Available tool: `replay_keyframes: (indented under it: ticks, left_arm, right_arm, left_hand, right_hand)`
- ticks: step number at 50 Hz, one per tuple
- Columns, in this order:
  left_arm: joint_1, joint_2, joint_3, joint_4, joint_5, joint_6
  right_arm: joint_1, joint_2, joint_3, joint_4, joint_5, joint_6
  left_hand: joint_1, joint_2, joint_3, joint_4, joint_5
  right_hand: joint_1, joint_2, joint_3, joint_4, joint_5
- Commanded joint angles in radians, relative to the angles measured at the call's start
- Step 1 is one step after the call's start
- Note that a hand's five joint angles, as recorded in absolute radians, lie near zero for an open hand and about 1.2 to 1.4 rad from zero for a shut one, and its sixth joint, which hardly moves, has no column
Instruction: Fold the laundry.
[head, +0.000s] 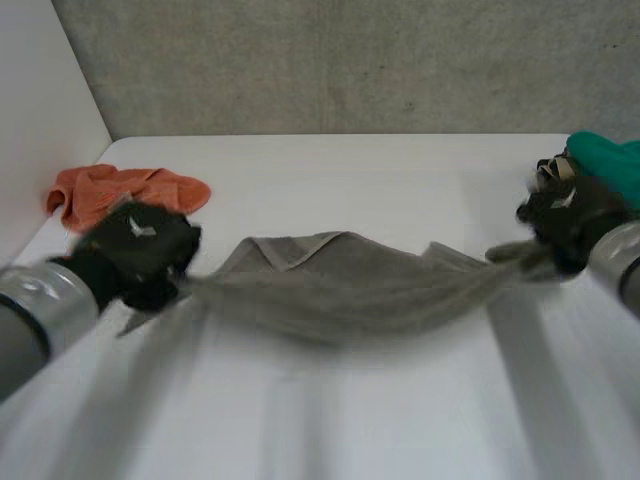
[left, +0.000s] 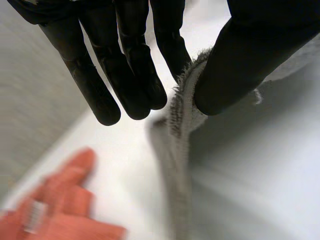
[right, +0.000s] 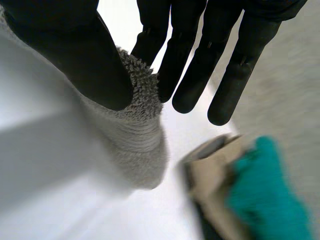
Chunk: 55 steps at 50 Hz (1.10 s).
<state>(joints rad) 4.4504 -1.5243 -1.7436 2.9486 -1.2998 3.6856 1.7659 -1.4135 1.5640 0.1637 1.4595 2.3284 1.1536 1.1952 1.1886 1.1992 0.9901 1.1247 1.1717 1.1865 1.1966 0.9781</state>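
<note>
A grey towel (head: 345, 285) hangs stretched between my two hands above the white table (head: 380, 180), sagging in the middle. My left hand (head: 140, 250) pinches its left end; in the left wrist view the towel's corner (left: 182, 97) sits between the thumb (left: 235, 65) and a finger (left: 170, 40). My right hand (head: 570, 215) pinches the right end; in the right wrist view the towel's corner (right: 142, 100) is clamped between thumb (right: 80, 55) and a finger (right: 152, 30), the other fingers straight.
An orange cloth (head: 120, 192) lies crumpled at the table's left rim, also beyond my left fingertips (left: 55, 210). A teal cloth (head: 610, 160) with a beige and black item (right: 212, 175) lies at the right rim. A grey wall stands behind the table.
</note>
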Motion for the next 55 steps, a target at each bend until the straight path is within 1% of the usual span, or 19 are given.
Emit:
replay_keyframes:
  ticks: [1,5,8,11,20,23,25,27,28,29,30,32,34,36,38,44,47,51,55]
  left_arm:
    - [0.032,0.263,0.085,0.099,-0.035,-0.218]
    - [0.047,0.296,0.124,0.129,-0.056,-0.33]
    - [0.063,0.262,0.133,0.118,-0.053,-0.346]
    - [0.037,0.176,0.133,0.096,-0.039,-0.335]
    - [-0.045,-0.123,0.105,0.089,-0.065,-0.247]
    - [-0.062,-0.227,0.124,0.093,-0.084,-0.22]
    - [-0.077,-0.287,0.145,0.101,-0.098,-0.211]
    - [-0.086,-0.324,0.16,0.101,-0.105,-0.207]
    - [-0.089,-0.35,0.174,0.101,-0.111,-0.207]
    - [-0.091,-0.362,0.18,0.101,-0.116,-0.207]
    - [-0.092,-0.373,0.183,0.099,-0.119,-0.21]
    - [-0.091,-0.385,0.187,0.095,-0.13,-0.211]
    - [-0.089,-0.379,0.184,0.092,-0.13,-0.214]
    - [-0.085,-0.358,0.171,0.09,-0.128,-0.219]
    - [-0.082,-0.335,0.159,0.093,-0.125,-0.225]
    - [-0.069,-0.228,0.127,0.103,-0.096,-0.248]
    - [-0.065,-0.191,0.118,0.106,-0.082,-0.266]
    - [-0.068,-0.165,0.111,0.113,-0.076,-0.286]
    - [-0.072,-0.162,0.105,0.141,-0.081,-0.3]
  right_arm:
    - [-0.051,-0.22,-0.128,-0.042,-0.102,0.089]
    - [-0.08,-0.234,-0.209,-0.073,-0.163,0.188]
    - [-0.102,-0.178,-0.242,-0.085,-0.191,0.241]
    - [-0.094,-0.073,-0.275,-0.085,-0.206,0.272]
    - [-0.014,0.296,-0.387,-0.144,-0.16,0.21]
    - [0.021,0.427,-0.435,-0.225,-0.14,0.198]
    - [0.046,0.519,-0.458,-0.331,-0.14,0.201]
    - [0.058,0.57,-0.461,-0.412,-0.136,0.197]
    - [0.07,0.611,-0.461,-0.491,-0.122,0.198]
    - [0.075,0.626,-0.461,-0.525,-0.108,0.197]
    - [0.079,0.636,-0.46,-0.559,-0.091,0.195]
    - [0.095,0.63,-0.452,-0.625,-0.02,0.2]
    - [0.099,0.607,-0.438,-0.627,0.039,0.21]
    - [0.107,0.561,-0.398,-0.59,0.109,0.226]
    - [0.112,0.519,-0.368,-0.532,0.136,0.226]
    - [0.124,0.314,-0.259,-0.124,0.124,0.216]
    - [0.113,0.257,-0.198,0.05,0.104,0.247]
    - [0.101,0.228,-0.109,0.125,0.059,0.279]
    - [0.093,0.215,-0.012,0.071,0.004,0.296]
  left_hand:
    - [0.243,0.201,0.208,0.197,0.232]
    - [0.243,0.201,0.208,0.197,0.232]
    - [0.243,0.201,0.208,0.197,0.232]
    - [0.243,0.201,0.208,0.197,0.232]
    - [0.243,0.201,0.208,0.197,0.232]
    - [0.243,0.201,0.208,0.197,0.232]
    - [0.243,0.201,0.208,0.197,0.232]
    - [0.243,0.201,0.208,0.197,0.232]
    - [0.243,0.201,0.208,0.197,0.232]
    - [0.243,0.201,0.208,0.197,0.232]
    - [0.243,0.201,0.208,0.197,0.232]
    - [0.243,0.201,0.208,0.197,0.232]
    - [0.243,0.201,0.208,0.197,0.232]
    - [0.243,0.201,0.208,0.197,0.232]
    - [0.243,0.201,0.208,0.197,0.232]
    - [0.243,0.201,0.208,0.197,0.232]
    - [0.243,0.201,0.208,0.197,0.232]
    - [0.243,0.201,0.208,0.197,0.232]
    - [0.243,0.201,0.208,0.197,0.232]
  right_hand:
    - [0.272,0.225,0.21,0.2,0.244]
    - [0.272,0.225,0.21,0.2,0.244]
    - [0.272,0.225,0.21,0.2,0.244]
    - [0.272,0.225,0.21,0.2,0.244]
    - [0.272,0.225,0.21,0.2,0.244]
    - [0.272,0.225,0.21,0.2,0.244]
    - [0.272,0.225,0.21,0.2,0.244]
    - [-0.161,-0.208,-0.223,-0.233,-0.189]
    - [-0.64,-0.687,-0.702,-0.712,-0.668]
    - [-0.866,-0.913,-0.927,-0.938,-0.894]
    - [-0.95,-0.997,-1.012,-1.022,-0.978]
    - [-0.95,-0.997,-1.012,-1.022,-0.978]
    - [-0.95,-0.997,-1.012,-1.022,-0.978]
    - [-0.95,-0.997,-1.012,-1.022,-0.978]
    - [-0.95,-0.997,-1.012,-1.022,-0.978]
    - [-0.95,-0.997,-1.012,-1.022,-0.978]
    - [-0.807,-0.854,-0.869,-0.879,-0.835]
    - [-0.657,-0.704,-0.719,-0.729,-0.685]
    - [-0.536,-0.583,-0.598,-0.608,-0.564]
